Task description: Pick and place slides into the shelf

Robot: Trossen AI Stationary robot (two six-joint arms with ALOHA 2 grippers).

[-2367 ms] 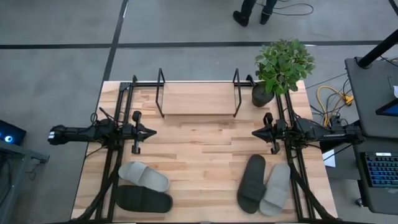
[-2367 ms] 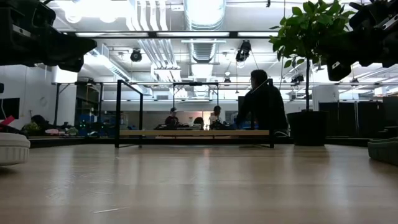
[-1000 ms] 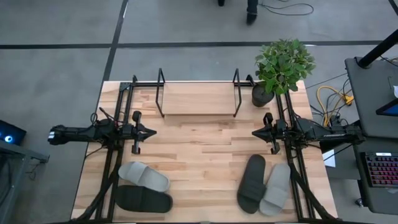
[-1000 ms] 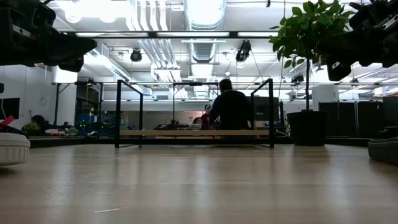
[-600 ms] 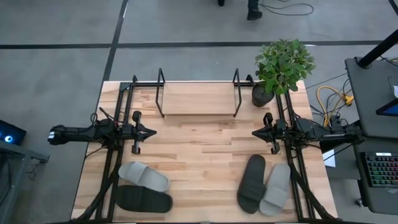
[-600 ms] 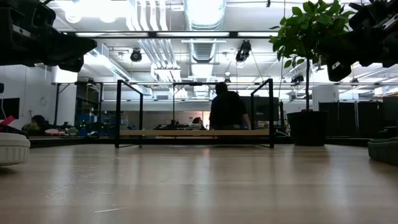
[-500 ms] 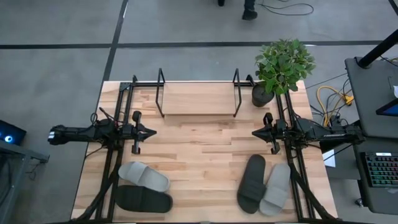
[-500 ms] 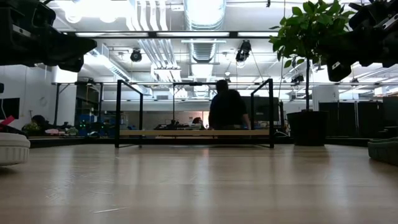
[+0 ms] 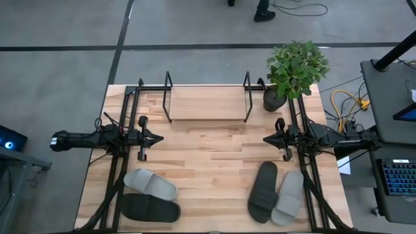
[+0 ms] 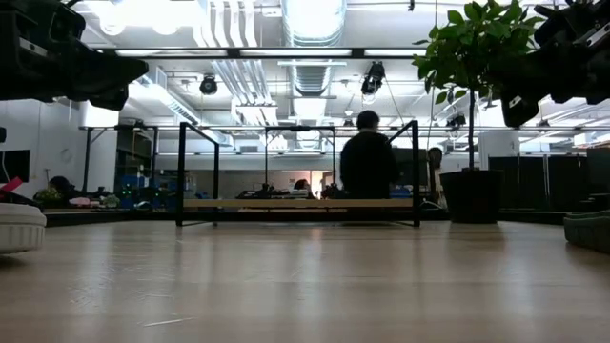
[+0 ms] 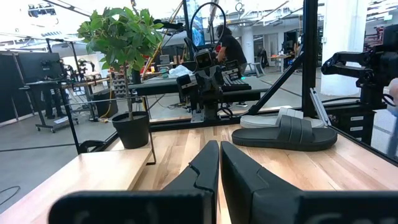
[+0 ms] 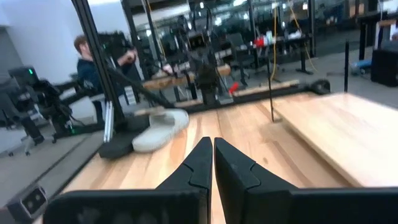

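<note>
Four slides lie flat on their soles near the table's front edge. At the left are a light grey slide and a black slide. At the right are a dark grey slide and a light grey slide. The shelf, with black wire end loops and a pale wooden board, stands at the far middle. My left gripper hangs shut and level at mid-left, pointing toward the table's centre. My right gripper faces it from mid-right, shut too. Neither is near a slide.
A potted plant stands at the far right corner beside the shelf. Black arm frames run along both side edges. Bare wood stretches between the grippers. A person is in the room beyond the far edge.
Both arms and all slides have kept still. Only the person in the room beyond the table has walked about behind the shelf.
</note>
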